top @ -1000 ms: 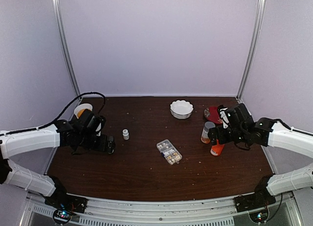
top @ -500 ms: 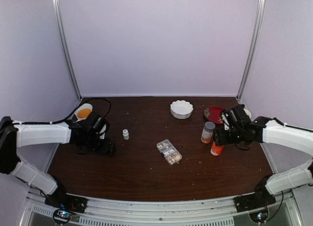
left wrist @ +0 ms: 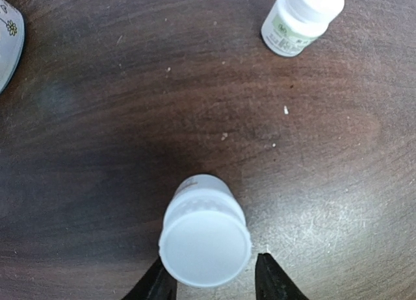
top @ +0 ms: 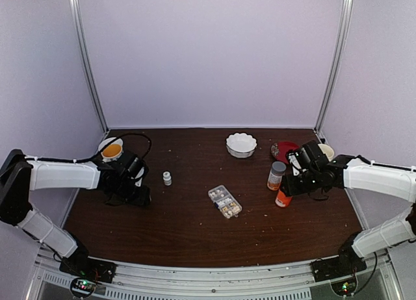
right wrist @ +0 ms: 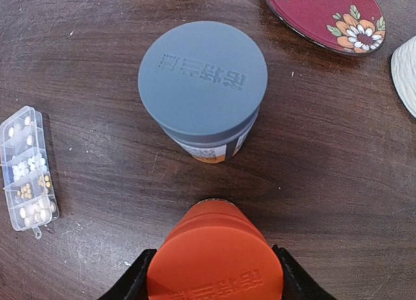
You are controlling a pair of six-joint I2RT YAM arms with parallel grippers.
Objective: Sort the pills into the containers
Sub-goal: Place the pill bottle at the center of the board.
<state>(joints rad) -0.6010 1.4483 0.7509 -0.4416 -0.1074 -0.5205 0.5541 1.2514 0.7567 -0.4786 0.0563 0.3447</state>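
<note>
Right end effector [right wrist: 209,269] is clamped on the orange-capped bottle [right wrist: 214,245], fingers tight against both sides of the cap. Just ahead of it stands the grey-capped bottle [right wrist: 203,79], upright on the surface [right wrist: 338,183] and close to the orange one. Ahead-left, well apart from both bottles, is the clear pill box [right wrist: 52,209] with the pills [right wrist: 31,165] in its compartments: mostly whitish, a few yellowish. Farther ahead-right is the red flowered plate [right wrist: 322,17]. Left end effector [left wrist: 209,264] has its fingers either side of a white-capped bottle [left wrist: 205,238] — can't tell whether they're actually pressing it or just flanking. Farther ahead-right, well apart, is a second small white bottle [left wrist: 302,17] on the same surface.
</note>
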